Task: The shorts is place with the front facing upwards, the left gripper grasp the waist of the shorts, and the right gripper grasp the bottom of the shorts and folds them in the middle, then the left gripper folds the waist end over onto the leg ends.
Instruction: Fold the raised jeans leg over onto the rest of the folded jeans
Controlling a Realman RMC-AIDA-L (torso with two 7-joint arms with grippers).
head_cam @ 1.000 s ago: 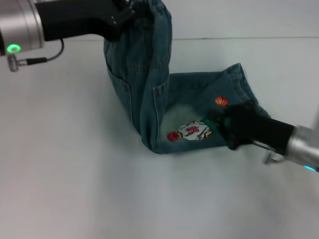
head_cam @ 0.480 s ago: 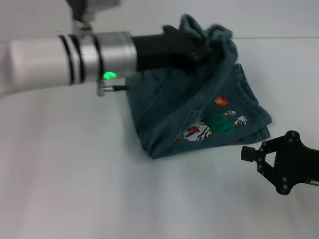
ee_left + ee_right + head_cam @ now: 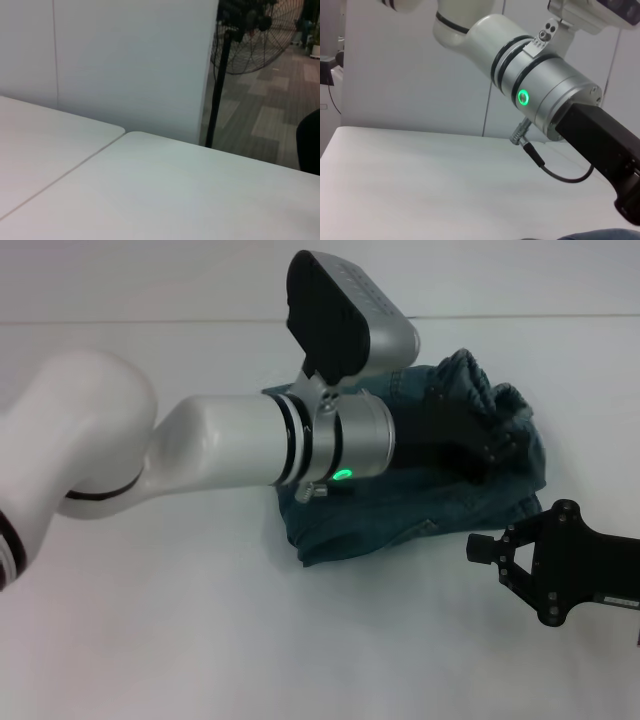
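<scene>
Blue-green washed denim shorts [image 3: 420, 510] lie folded into a compact bundle on the white table [image 3: 200, 640], right of centre in the head view, with the puckered elastic waist [image 3: 490, 400] bunched on top at the bundle's far right. The left gripper [image 3: 480, 445], a black two-fingered metal claw on a white and silver arm with a green indicator light, reaches across the bundle from the left and rests in the gathered waist fabric; its fingers appear buried in the denim, and whether they clench the cloth or have let go cannot be told. The right gripper [image 3: 487, 552], a matching black claw, sits just beside the bundle's near right edge, apart from the cloth, jaws nearly closed and grasping nothing. A thin strip of denim [image 3: 600, 234] shows in the right wrist view.
</scene>
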